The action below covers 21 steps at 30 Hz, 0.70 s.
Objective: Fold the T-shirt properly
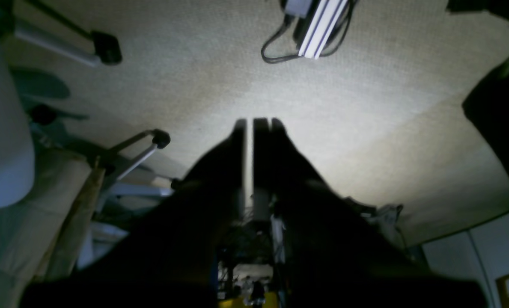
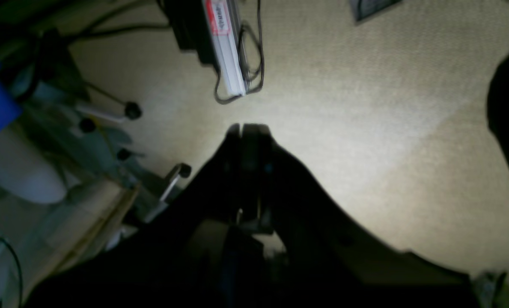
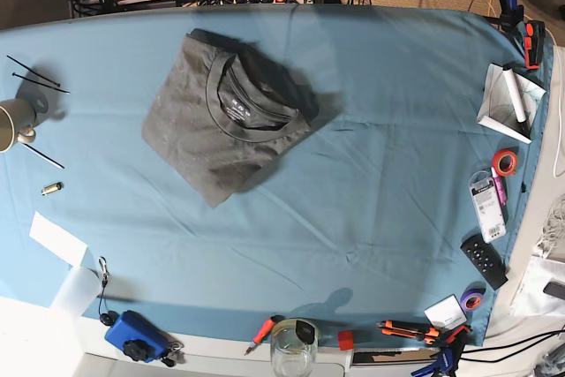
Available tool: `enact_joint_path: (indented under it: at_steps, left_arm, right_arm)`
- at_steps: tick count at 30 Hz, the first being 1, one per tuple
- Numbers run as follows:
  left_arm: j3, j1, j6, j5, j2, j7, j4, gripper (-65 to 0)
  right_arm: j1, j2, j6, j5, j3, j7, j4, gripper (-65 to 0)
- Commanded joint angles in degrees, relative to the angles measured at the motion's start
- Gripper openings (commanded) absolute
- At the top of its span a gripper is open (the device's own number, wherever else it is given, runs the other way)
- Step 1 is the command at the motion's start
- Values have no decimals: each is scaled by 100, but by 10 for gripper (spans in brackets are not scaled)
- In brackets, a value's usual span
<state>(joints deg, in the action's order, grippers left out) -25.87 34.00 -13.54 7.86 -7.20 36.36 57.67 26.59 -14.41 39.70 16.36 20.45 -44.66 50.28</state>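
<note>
Base view is bright, even and sharp; the T-shirt [image 3: 231,116] throws a soft shadow to its right on the cloth [image 3: 388,174]. Both wrist views are dim and blurred, corners dark, a pale glow mid-frame, each gripper [image 1: 254,124] [image 2: 248,127] a black silhouette

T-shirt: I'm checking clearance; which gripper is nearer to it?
Cannot tell. Neither arm shows in the base view; the T-shirt lies on the right arm's side. Left gripper and right gripper each see only room, no shirt.
</note>
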Motion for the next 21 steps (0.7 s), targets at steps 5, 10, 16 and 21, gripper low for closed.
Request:
enact_joint_path:
  at_steps: [5,10,16,21]
  left_arm:
    - [-13,-468,4,-584,-42,-708,-992,-631]
    - [-13,-654,9,-1346,-42,-1773,-1593,-646]
    - [-13,-656,9,-1513,-44,-2103,-1624,-646]
    - [-13,-651,9,-1244,-44,-2341,-1626,-646]
  right_arm:
    - [-542,-85,30,-922,-50,680,-745,-650]
    - [-863,-83,-520,-2319,-1119,1425,-1088,-650]
    - [-881,-83,-2223,-2973,-2981,1939,-1097,-650]
    - [-881,-83,-2885,-2970,-3779,1996,-1097,-650]
